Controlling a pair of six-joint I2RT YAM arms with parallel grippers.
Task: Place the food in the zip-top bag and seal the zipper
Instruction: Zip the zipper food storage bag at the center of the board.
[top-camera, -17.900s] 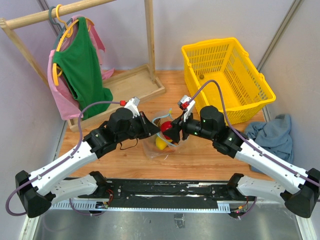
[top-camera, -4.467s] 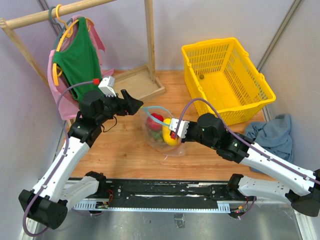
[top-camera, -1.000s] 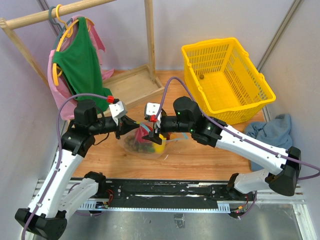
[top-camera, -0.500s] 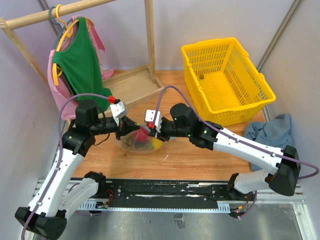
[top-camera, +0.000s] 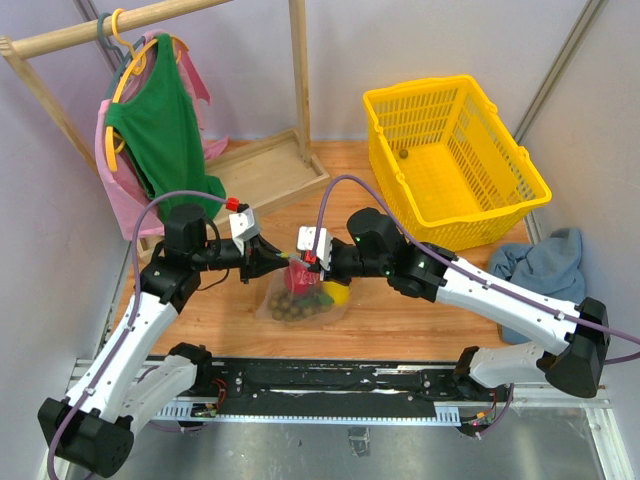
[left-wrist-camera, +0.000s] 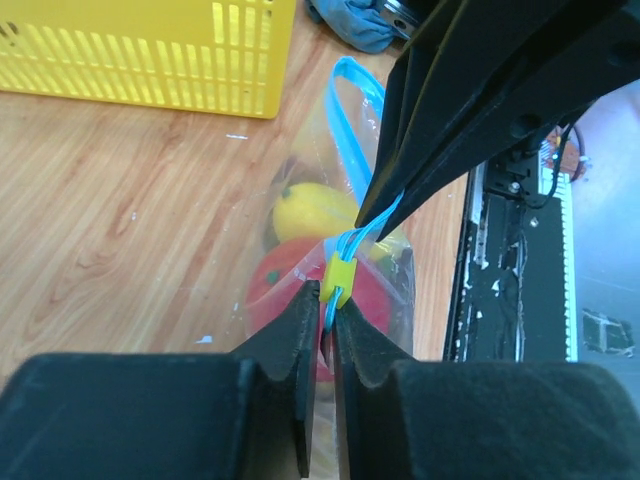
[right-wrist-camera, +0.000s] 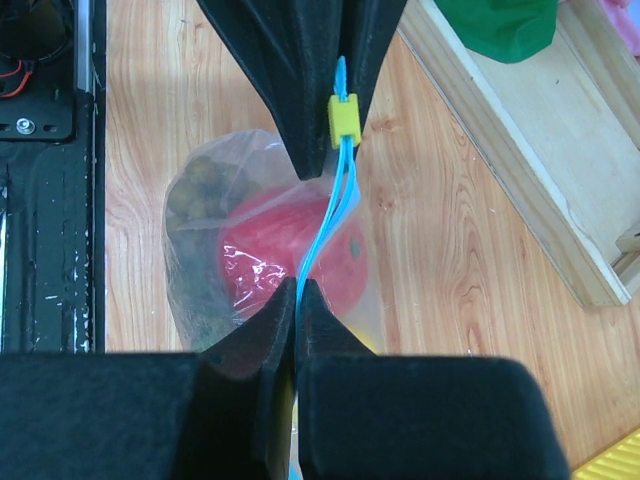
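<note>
Right jaws clamp the zipper (right-wrist-camera: 325, 215), left jaws sit narrow around it at the slider (right-wrist-camera: 344, 118), grip unclear, bag (top-camera: 300, 300) of food (right-wrist-camera: 290, 250) on the counter (top-camera: 400, 320): you're mid-seal, and next likely run the slider toward the right jaws.
</note>
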